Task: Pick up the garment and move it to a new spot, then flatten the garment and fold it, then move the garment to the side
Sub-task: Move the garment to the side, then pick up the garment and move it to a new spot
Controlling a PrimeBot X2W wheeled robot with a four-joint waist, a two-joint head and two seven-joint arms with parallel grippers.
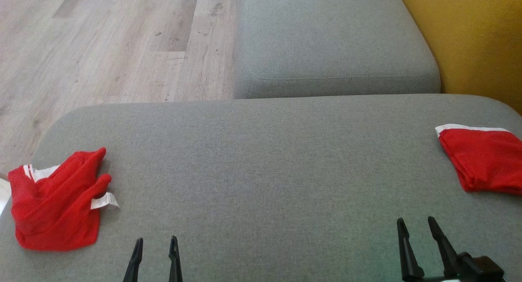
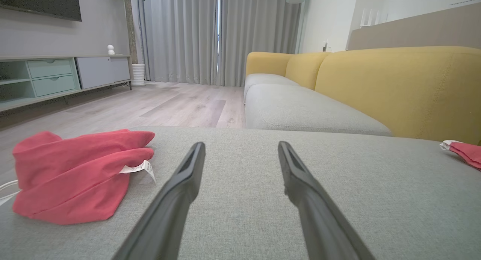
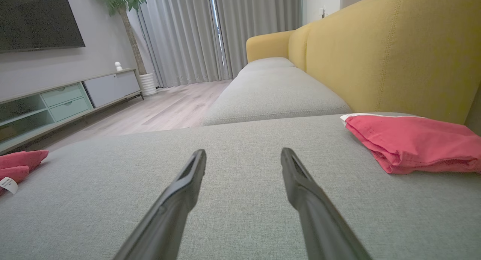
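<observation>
Head view, nearest first: left pincer [image 1: 157, 238] and right pincer [image 1: 416, 219] low over the grey cushion [image 1: 265, 159], both spread wide and holding nothing. Just beyond and left of the left pincer, the crumpled red garment [image 1: 57, 204], heaped in loose folds close against the cushion's left edge, white care label [image 1: 105, 201] sticking out toward the pincer. Judged to be the piece still to be picked up; no grasp made yet. First hazard: closing on the label or on a single top layer, leaving the heap to unroll, hang lopsided and drag. Second: coming at it from the right and nudging it over the edge onto the wooden floor [image 1: 102, 41]. Third: snagging the mesh-looking weave on a fingertip at release. Farther right, well apart, a second red garment [image 1: 485, 159], folded flat near the cushion's right edge; easily mistaken for the target, or swept askew by a wide swing of the right pincer. Beyond both, the next seat cushion [image 1: 334, 41] and yellow backrest [image 1: 481, 37], judged no hazard for now.
</observation>
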